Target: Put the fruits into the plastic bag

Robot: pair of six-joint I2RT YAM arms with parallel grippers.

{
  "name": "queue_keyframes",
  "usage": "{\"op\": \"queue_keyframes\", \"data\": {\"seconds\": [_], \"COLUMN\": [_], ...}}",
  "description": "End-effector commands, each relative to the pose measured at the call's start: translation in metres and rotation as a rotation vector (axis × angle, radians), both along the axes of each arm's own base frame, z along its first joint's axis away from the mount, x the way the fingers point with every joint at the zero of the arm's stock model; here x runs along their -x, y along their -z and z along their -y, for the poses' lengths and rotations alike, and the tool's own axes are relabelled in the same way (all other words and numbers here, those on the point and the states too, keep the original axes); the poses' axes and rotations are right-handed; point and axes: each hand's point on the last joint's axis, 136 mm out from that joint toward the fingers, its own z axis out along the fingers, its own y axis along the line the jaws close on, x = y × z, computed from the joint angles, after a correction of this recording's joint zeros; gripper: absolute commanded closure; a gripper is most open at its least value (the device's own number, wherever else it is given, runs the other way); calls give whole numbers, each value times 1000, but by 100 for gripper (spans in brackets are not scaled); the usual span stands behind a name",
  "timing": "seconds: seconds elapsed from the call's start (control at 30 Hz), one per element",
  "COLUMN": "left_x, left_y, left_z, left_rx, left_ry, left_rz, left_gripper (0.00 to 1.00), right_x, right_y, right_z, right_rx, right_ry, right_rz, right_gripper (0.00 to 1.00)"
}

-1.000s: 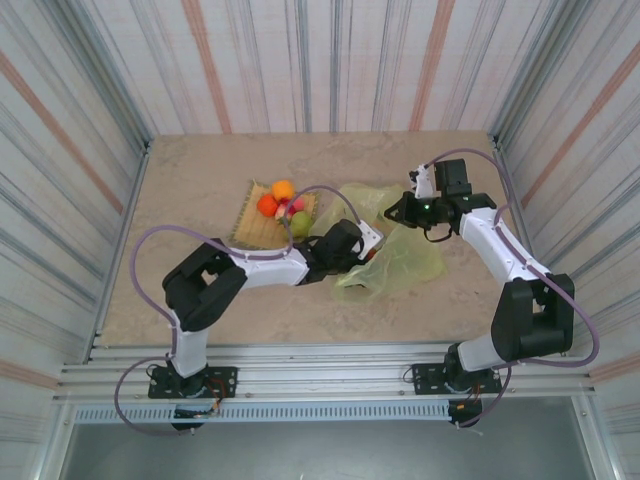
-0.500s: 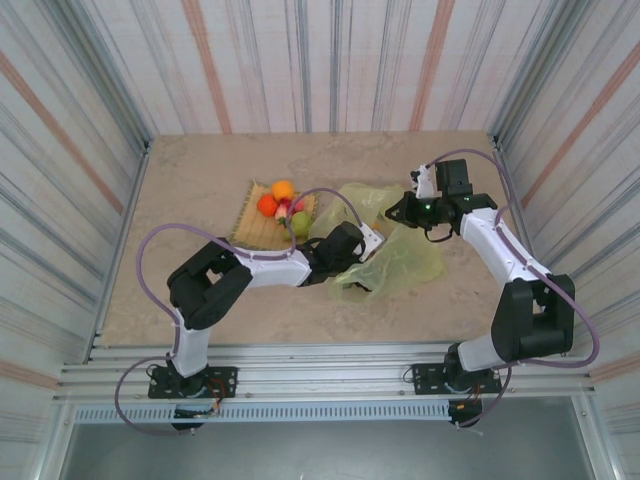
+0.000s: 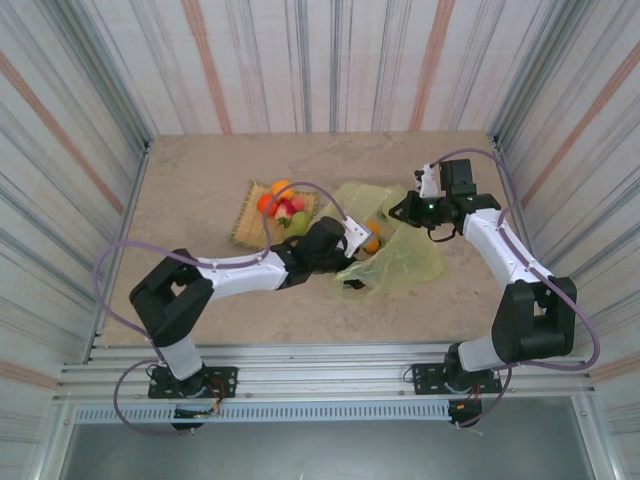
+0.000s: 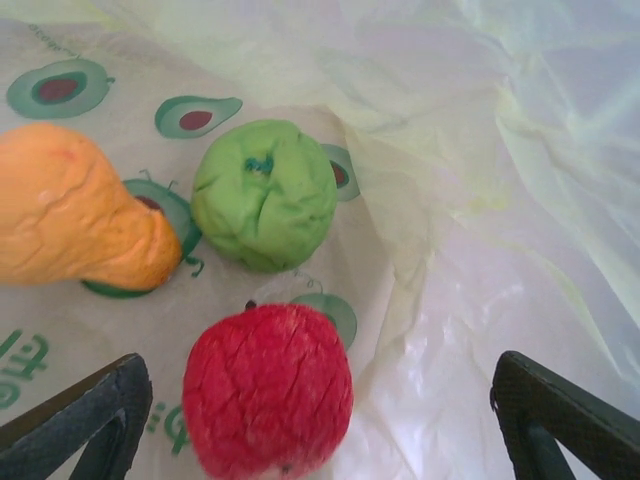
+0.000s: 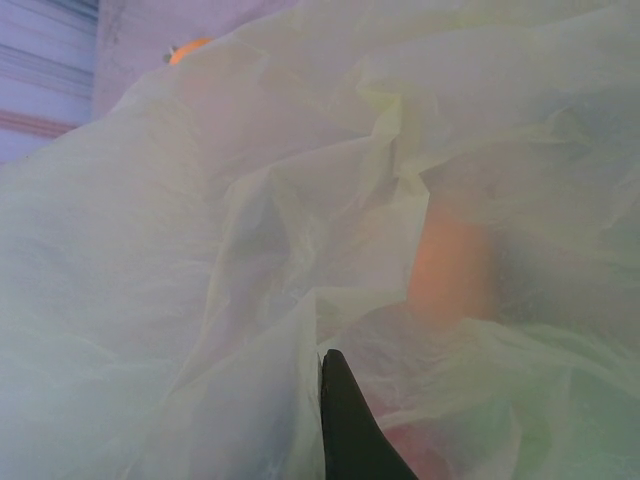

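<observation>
My left gripper (image 4: 320, 435) is open inside the plastic bag (image 4: 470, 130), its dark fingers (image 4: 95, 415) wide apart. A red fruit (image 4: 268, 390) lies loose on the film between them. Just beyond it rest a green fruit (image 4: 264, 195) and an orange fruit (image 4: 75, 220). From above, the left gripper (image 3: 355, 236) sits at the mouth of the plastic bag (image 3: 405, 262), beside an orange fruit (image 3: 372, 241). More fruits (image 3: 283, 208) are piled on the woven mat (image 3: 248, 224). My right gripper (image 3: 401, 211) is shut on the bag's far edge, pinching film (image 5: 230, 300) at its fingertip (image 5: 345, 400).
Metal side walls (image 3: 120, 230) fence the stone-look tabletop (image 3: 227, 316). The left arm's forearm (image 3: 250, 275) stretches from the near left toward the bag. A purple cable (image 3: 315, 190) arcs over the mat.
The left gripper has opened wider and the red fruit now lies free inside the bag. The left arm has stretched out higher and longer. The right arm has held still.
</observation>
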Motion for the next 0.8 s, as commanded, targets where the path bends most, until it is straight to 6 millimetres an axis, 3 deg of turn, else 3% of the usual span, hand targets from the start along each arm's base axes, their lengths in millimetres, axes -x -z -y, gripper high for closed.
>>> {"op": "queue_keyframes", "data": {"seconds": [0.0,0.23,0.47,0.6,0.77], "left_x": [10,21,9,6,12], "left_y": [-13,-26,-67,-92,-99], "left_z": [-18,-71,-117,-127,-124], "left_rx": [35,50,174,229,243], "left_ry": [20,16,-64,-75,-31], "left_rz": [-34,-65,-44,-9,-23], "left_gripper": [9,10,11,10,11], "right_x": [4,3,0,0,1], "right_y": [0,2,2,1,-1], "right_z": [5,5,4,4,7], "right_rx": [25,30,22,23,35], "right_ry": [-6,-7,-5,-5,-3], "right_rz": [8,10,15,16,26], "right_gripper": [100,100,100,100,100]}}
